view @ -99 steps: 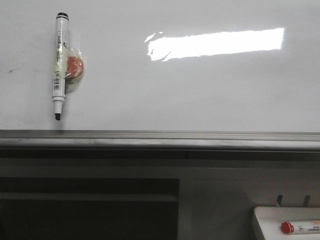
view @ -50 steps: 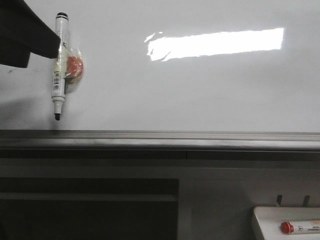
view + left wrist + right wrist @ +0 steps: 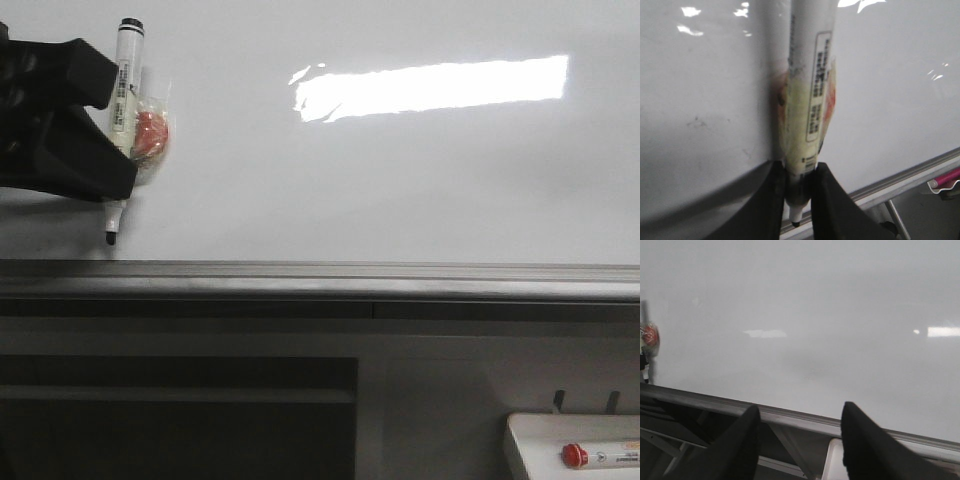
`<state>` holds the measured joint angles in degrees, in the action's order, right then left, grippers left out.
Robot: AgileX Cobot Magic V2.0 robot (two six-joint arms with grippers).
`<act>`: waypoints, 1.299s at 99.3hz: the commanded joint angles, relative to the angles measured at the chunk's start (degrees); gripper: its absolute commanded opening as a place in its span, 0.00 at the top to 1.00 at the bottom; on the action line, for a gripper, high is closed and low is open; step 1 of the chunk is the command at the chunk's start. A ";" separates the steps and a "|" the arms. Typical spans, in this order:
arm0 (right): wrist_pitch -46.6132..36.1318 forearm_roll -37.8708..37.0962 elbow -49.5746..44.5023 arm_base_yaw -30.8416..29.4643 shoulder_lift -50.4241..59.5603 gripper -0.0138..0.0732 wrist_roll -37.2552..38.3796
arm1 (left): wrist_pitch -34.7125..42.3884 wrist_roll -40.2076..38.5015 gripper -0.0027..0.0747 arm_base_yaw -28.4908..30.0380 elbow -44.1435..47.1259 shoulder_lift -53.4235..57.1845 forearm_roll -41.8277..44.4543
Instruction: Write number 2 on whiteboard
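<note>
The whiteboard [image 3: 400, 180] stands upright with a bright glare and a grey rail [image 3: 320, 275] along its lower edge. No number 2 shows on it. A white black-tipped marker [image 3: 124, 80] hangs tip down on the board at the left, bundled with a red round piece in clear plastic [image 3: 150, 135]. My left gripper [image 3: 112, 185] has come in from the left. In the left wrist view its fingers [image 3: 775, 200] are shut on the marker's lower barrel [image 3: 807, 100], tip poking out below. My right gripper [image 3: 800, 440] is open and empty before the whiteboard [image 3: 815, 315].
A small white tray [image 3: 530, 435] at the lower right holds a red-capped marker [image 3: 600, 457]. Below the rail there is a dark frame with an open recess [image 3: 180, 420]. A faint dark smudge [image 3: 695, 121] marks the board left of the marker.
My left gripper has moved in from the left and closed round the marker's lower barrel. The marker has shifted slightly up and tilted.
</note>
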<state>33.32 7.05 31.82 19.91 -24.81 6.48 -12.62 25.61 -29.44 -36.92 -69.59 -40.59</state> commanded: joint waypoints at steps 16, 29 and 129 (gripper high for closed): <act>-5.03 0.16 2.20 0.02 -0.74 0.47 -1.01 | 2.83 -0.11 0.99 -0.79 -2.58 1.54 -0.73; -3.77 4.64 2.49 0.02 -0.74 0.47 -12.15 | -4.69 2.42 0.99 -3.63 -6.22 4.76 2.39; -0.97 42.74 19.96 24.15 -29.93 0.36 -68.36 | -29.20 25.23 0.99 -20.27 -16.75 10.18 27.54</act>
<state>38.63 47.11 49.73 41.40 -53.34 -60.91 -44.34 51.29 -49.16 -51.72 -60.33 -12.04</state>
